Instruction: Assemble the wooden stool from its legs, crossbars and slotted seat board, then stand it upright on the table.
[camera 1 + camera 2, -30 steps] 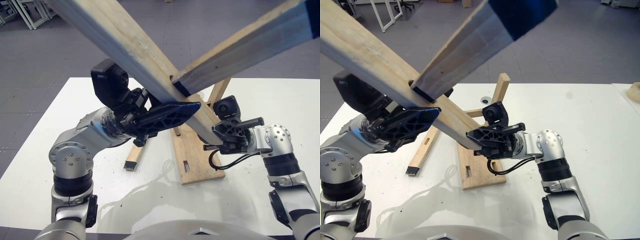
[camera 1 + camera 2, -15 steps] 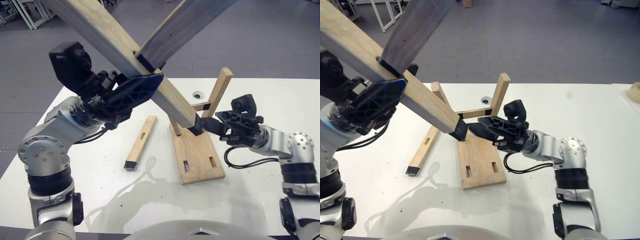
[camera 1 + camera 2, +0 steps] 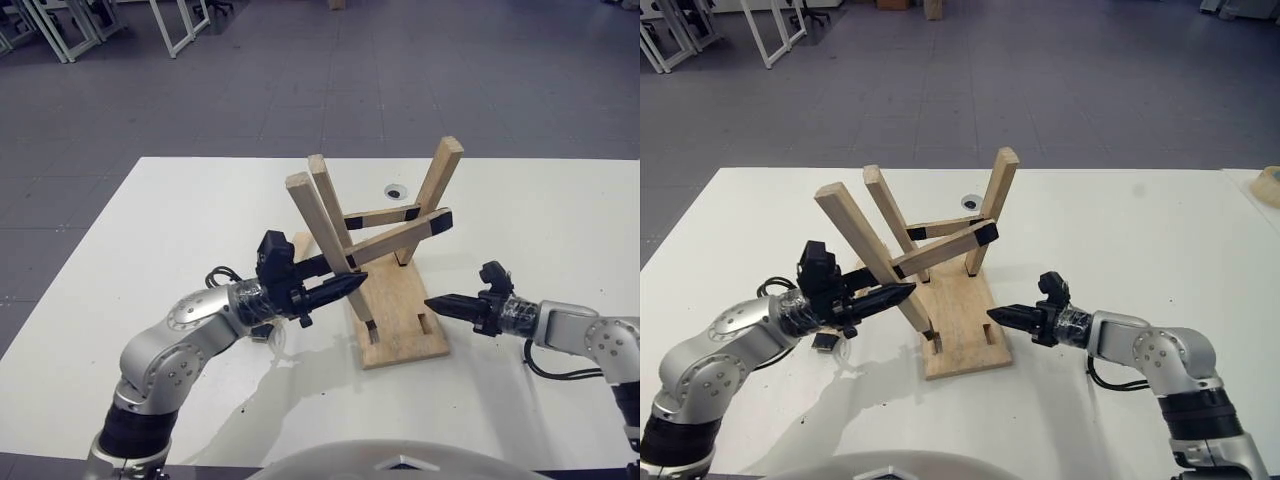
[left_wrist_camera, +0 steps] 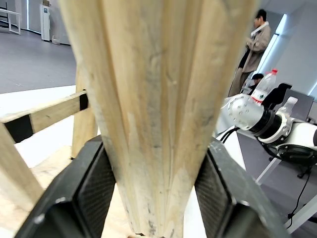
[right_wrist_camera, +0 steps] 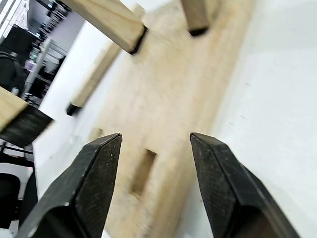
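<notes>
On the white table (image 3: 150, 230), as the head sees it, the slotted seat board (image 3: 395, 300) lies flat with the frame rising out of it. Three legs show. A front leg (image 3: 308, 200) leans away to the left, a second leg (image 3: 325, 180) stands just behind it, and a far leg (image 3: 437, 180) tilts the other way. One crossbar (image 3: 400, 232) with black-wrapped ends runs between two of them; another runs from the front leg to a free black-wrapped end. The left gripper (image 3: 345, 286) comes in from the left, well above the table, its fingers closed about the front leg partway up. That leg's foot meets the board close to its near edge; whether it sits in a slot I cannot tell. The right gripper (image 3: 438, 302) hovers low just beside the board's right edge, touching nothing that I can see.

From the left wrist the grip is plain. The front leg's pale wood runs up between the two black fingers (image 4: 94, 191), and both pads press against its sides. Past it stand another leg and a crossbar's black end.

From the right wrist the pincer stands open, with a wide gap between its fingers and nothing in it. Through the gap lies the seat board with one bare slot (image 5: 143, 171). Farther along, leg ends reach the board, and a loose piece (image 5: 99, 74) of wood lies flat on the table beside the board.
</notes>
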`<state>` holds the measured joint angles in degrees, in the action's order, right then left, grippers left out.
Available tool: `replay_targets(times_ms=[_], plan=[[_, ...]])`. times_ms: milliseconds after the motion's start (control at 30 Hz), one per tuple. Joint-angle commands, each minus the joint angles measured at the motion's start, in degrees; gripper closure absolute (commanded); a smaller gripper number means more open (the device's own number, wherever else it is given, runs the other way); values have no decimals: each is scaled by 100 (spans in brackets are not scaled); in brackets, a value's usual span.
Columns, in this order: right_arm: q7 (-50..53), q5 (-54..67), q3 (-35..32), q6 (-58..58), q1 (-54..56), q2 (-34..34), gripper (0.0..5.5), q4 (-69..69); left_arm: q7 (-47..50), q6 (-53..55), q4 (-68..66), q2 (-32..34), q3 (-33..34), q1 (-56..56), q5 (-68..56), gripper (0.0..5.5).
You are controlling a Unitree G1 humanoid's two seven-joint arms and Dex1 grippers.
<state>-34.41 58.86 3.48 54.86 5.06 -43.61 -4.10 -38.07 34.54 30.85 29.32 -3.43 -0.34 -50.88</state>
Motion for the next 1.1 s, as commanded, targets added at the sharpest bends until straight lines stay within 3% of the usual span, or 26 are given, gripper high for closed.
replay_targets(times_ms=[33,367,867,1100], plan=[[-205,-762,87,-242,-3,-12,298,240,-15,-166,-195,-198,-111,140,267,337],[-596,-1678,278,-220,181,317,298,463,-357,-579,-905,-580,-617,515,1015,338],[-953,-2243,342,-266,-110,412,298,243,-558,-414,-822,-534,96,50,484,338],[-962,-2273,314,-218,-181,473,298,154,-1216,-606,-1350,-242,-69,-186,921,339]])
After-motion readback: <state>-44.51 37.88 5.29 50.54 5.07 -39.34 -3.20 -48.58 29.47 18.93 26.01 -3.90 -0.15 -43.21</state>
